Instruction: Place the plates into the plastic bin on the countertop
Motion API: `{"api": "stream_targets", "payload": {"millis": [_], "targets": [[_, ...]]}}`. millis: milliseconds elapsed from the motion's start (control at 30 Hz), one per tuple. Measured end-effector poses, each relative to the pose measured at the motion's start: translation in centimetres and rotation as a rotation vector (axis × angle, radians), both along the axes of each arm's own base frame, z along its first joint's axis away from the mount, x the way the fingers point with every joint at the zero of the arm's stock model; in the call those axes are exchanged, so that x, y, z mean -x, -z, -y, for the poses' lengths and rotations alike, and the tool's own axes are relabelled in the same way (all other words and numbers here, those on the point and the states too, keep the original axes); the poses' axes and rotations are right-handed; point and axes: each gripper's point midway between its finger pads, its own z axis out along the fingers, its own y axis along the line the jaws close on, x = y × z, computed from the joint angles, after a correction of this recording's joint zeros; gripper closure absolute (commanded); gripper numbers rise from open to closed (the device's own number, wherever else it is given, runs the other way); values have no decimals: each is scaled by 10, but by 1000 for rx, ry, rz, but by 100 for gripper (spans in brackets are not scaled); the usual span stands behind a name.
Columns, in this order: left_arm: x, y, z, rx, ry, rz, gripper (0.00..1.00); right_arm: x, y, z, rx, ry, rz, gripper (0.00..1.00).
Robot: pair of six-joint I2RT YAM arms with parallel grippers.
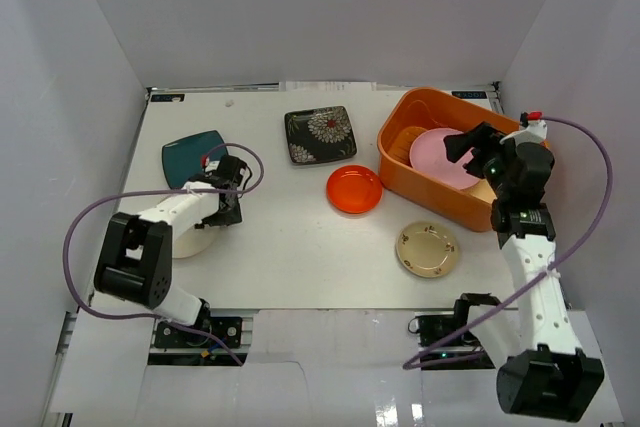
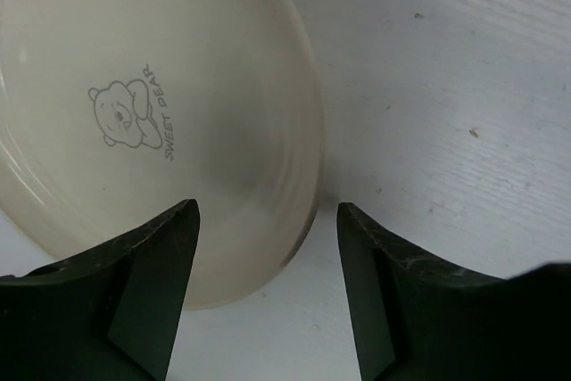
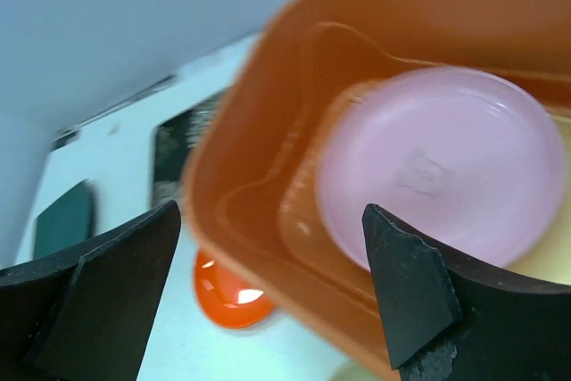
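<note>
Left gripper (image 2: 268, 220) has its fingers (image 2: 165, 256) apart, low over the cream plate (image 2: 178, 158) with a little bear (image 2: 120, 115) drawn on it. The plate's edge sits in the gap between them, and nothing is held yet. That plate lies on the white countertop (image 1: 290, 242), far off to the left of the orange bin (image 1: 440, 199).

My right gripper (image 3: 269, 220) hangs just above the bin. Its fingers are wide apart too, and it holds nothing. A pink plate (image 3: 446, 167) lies inside the bin, right under it. I think a tan plate (image 1: 405, 142) is under the pink one, but that view is blurry.

So I would say the pink plate is put away and the cream plate is the one I am picking up now. Next I need to go down a bit, so one finger is inside the rim and one outside. Then I squeeze, lift, and carry it across to the bin. The right arm should back away from the bin first, so the two arms do not bump.

More plates wait outside the bin:
- a red-orange plate (image 1: 354, 188) just to its left
- a black flowered plate (image 1: 320, 134) a bit further left
- a teal plate (image 1: 192, 157) far to its left
- a beige plate (image 1: 427, 249) just in front of it
</note>
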Motion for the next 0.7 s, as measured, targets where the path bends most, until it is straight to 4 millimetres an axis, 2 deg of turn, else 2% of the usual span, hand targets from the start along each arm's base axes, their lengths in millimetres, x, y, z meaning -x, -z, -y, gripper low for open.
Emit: {"api": "stream_targets", "payload": {"millis": [33,67,133,167,200,233,267,300,333,367,433,467,567,633,700], "targets": [[0,5,-1,1,-5,-15,32,8,-15,-17,0,-56,50,13],[0,10,-3,1,-11,-33,39,16,-28,-34,-2,-117,99,13],[-3,15,-4,10,-21,-50,49,33,-39,-70,-13,-238,160,16],[-7,15,-3,18,-22,-47,63,43,-39,-86,-22,-296,175,19],[-9,17,-1,30,-23,-46,70,52,-36,-101,-31,-346,176,21],[-11,19,0,36,-18,-48,78,60,-29,-114,-37,-393,165,23],[-12,19,1,36,-13,-52,91,67,-21,-124,-38,-429,149,26],[-13,19,0,31,-6,-50,98,74,-12,-133,-37,-465,130,28],[-14,17,-1,21,3,-51,100,78,-3,-139,-34,-486,105,31],[-15,16,-2,14,15,-53,100,82,7,-144,-27,-501,77,40],[-15,16,-1,16,29,-58,100,92,29,-152,-9,-539,30,45],[-14,15,-1,19,37,-61,100,97,42,-155,-2,-550,3,53],[-11,10,4,33,62,-47,100,113,87,-163,0,-575,-91,60],[-8,1,16,55,101,-16,100,125,119,-166,-3,-584,-159,65],[-8,-13,38,95,161,35,100,136,146,-166,2,-579,-224,66]]}}
